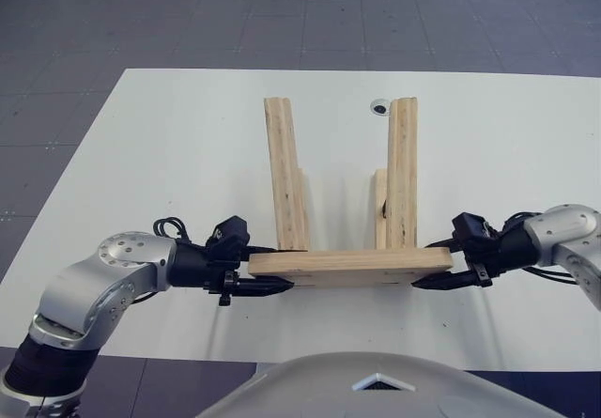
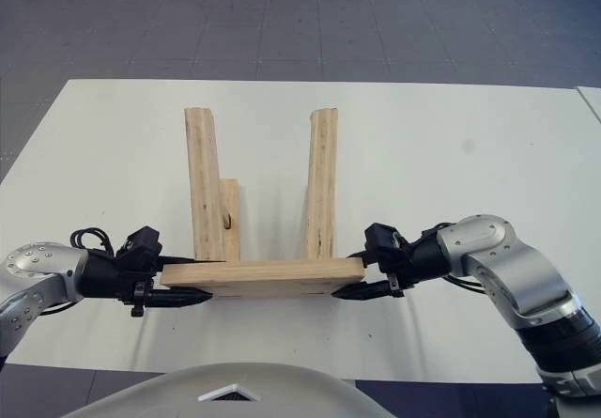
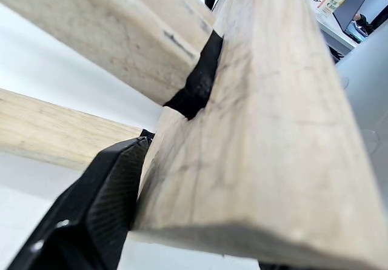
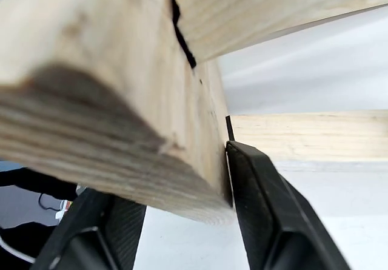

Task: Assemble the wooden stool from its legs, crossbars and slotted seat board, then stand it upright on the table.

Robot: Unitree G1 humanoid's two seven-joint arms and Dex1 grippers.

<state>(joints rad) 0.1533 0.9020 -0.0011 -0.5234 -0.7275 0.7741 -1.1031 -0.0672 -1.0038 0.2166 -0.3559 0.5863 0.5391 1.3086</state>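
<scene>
On the white table (image 1: 169, 136), towards its near edge, the left gripper (image 1: 280, 268) comes in from the left and is clamped on the left end of the seat board (image 1: 349, 266), one black finger on the board's far face and one on its near face; in the left wrist view a finger (image 3: 103, 203) lies flat against the board's face. The board stands on its long edge and runs straight across in front of the robot, so the stool (image 2: 263, 221) is on its side, not upright; whether it rests on the table or is held just off it cannot be told. From the board the left leg (image 1: 286, 174) reaches away across the table, and the right leg (image 1: 404, 169) runs roughly parallel to it, the two well apart with bare table between them. A shorter wooden piece (image 1: 380, 207) shows just beside the right leg's inner edge; whether it is a crossbar or a lower leg cannot be told. Just beside the right leg's far end is a small round hole (image 1: 379, 108) in the table. The right gripper (image 1: 427, 266) comes in from the right and grips the board's right end, its fingers (image 4: 273, 209) pressed to either face of the wood
</scene>
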